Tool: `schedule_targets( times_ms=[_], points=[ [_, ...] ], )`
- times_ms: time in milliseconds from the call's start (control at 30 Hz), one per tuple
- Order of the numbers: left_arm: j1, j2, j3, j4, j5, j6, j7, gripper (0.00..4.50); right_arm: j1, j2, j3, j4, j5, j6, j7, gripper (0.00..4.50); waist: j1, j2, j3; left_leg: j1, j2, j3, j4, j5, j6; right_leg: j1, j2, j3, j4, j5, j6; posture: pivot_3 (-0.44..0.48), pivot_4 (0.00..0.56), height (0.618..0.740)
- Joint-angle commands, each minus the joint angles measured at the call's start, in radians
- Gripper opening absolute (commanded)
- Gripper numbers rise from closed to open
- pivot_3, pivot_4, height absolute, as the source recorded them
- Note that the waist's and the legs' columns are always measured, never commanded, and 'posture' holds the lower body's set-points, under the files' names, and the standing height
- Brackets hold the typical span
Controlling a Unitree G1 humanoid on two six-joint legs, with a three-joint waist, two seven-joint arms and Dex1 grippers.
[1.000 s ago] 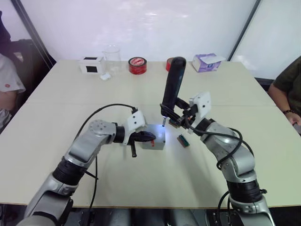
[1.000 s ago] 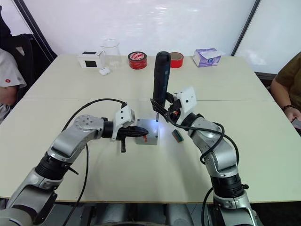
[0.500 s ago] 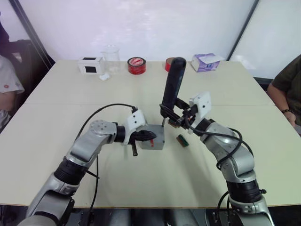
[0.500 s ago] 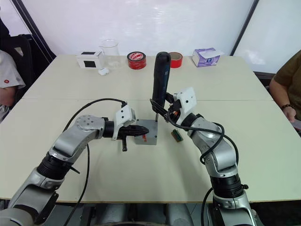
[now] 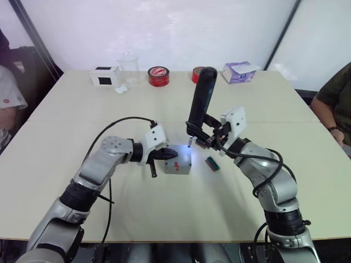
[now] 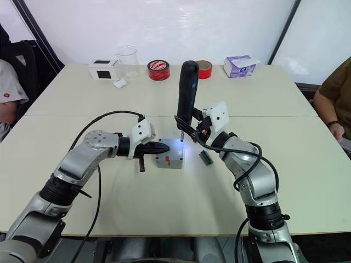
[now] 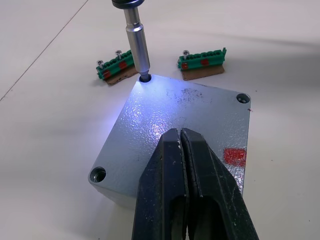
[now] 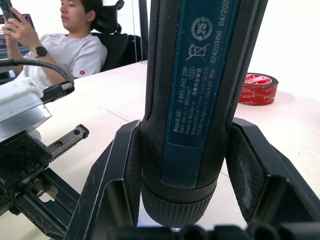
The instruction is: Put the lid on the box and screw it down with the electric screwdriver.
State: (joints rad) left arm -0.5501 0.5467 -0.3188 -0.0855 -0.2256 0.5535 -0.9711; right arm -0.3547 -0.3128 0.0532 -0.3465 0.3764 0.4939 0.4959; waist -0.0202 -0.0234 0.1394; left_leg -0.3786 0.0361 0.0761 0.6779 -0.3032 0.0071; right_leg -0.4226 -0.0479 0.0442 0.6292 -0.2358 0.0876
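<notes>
Desk (image 5: 82,109) pale beige, seam running left to right across the middle. The box (image 5: 176,165) sits near the centre of the desk, just on the near side of the seam, with the lid (image 7: 175,122) already lying flat on top, corners lined up; red mark on the box's near side. Corner screw holes of the lid show dark in the left wrist view.

Left tool (image 7: 186,187): both black fingers pressed together, clenched on nothing, tips resting on the lid's top near its near-left part. It comes in from the left of the box, lying low and roughly level.

Right tool (image 8: 192,165): grasping the electric screwdriver (image 5: 201,101) around its lower body, one finger on each side. The screwdriver stands nearly upright, top leaning slightly to the right, above the far-right corner of the box. Its metal bit (image 7: 137,45) sits in that corner's screw hole. White-blue light from the tip washes over the lid's far half.

Two small green terminal strips (image 7: 202,59) lie on the desk just beyond the box in the left wrist view; one shows just right of the box from the head.

Far edge of the desk, left to right: white box with black square (image 5: 105,76), clear glass beaker (image 5: 129,64), red tape roll (image 5: 158,76), a second red roll partly behind the screwdriver, purple tissue box (image 5: 240,72). A person sits at the far left (image 5: 8,101), another at the right edge (image 5: 335,101).
</notes>
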Motion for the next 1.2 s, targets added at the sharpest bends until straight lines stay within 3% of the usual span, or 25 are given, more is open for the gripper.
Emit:
schedule_targets(
  times_ms=[33, 833, 1033, 1200],
  points=[
    [0.032, 0.014, -0.027, 0.026, 0.034, 0.026, 0.003, 0.0, 0.013, -0.017, 0.021, 0.037, -0.01, 0.025, 0.017, 1.85, 0.0, 0.0, 0.0, 0.0, 0.0, 0.0, 0.0, 0.0, 0.0, 0.0, 0.0, 0.0, 0.0, 0.0, 0.0, 0.0, 0.15, 0.74],
    [0.055, 0.007, -0.047, 0.001, 0.033, 0.038, 0.007, 0.0, 0.005, -0.003, 0.045, 0.07, -0.025, 0.036, -0.005, 1.85, 0.002, 0.0, -0.001, 0.004, 0.0, 0.001, -0.013, 0.0, 0.0, 0.002, -0.004, 0.0, -0.012, 0.0, -0.001, 0.0, 0.15, 0.74],
    [0.056, -0.003, -0.045, 0.012, 0.027, 0.034, 0.005, 0.0, -0.127, -0.036, -0.085, -0.001, 0.069, 0.068, -0.004, 1.85, 0.002, 0.002, 0.001, 0.003, -0.002, 0.001, -0.013, 0.0, 0.0, 0.002, -0.008, -0.001, -0.013, 0.0, -0.001, 0.0, 0.15, 0.74],
    [0.07, -0.036, -0.011, -0.001, -0.024, 0.06, 0.005, 0.0, -0.334, -0.058, -0.307, -0.04, 0.343, 0.208, -0.081, 1.85, 0.006, 0.006, 0.004, -0.009, -0.005, 0.001, -0.013, 0.0, 0.0, -0.008, -0.012, -0.002, -0.012, 0.0, -0.001, 0.0, 0.15, 0.74]
  ],
)
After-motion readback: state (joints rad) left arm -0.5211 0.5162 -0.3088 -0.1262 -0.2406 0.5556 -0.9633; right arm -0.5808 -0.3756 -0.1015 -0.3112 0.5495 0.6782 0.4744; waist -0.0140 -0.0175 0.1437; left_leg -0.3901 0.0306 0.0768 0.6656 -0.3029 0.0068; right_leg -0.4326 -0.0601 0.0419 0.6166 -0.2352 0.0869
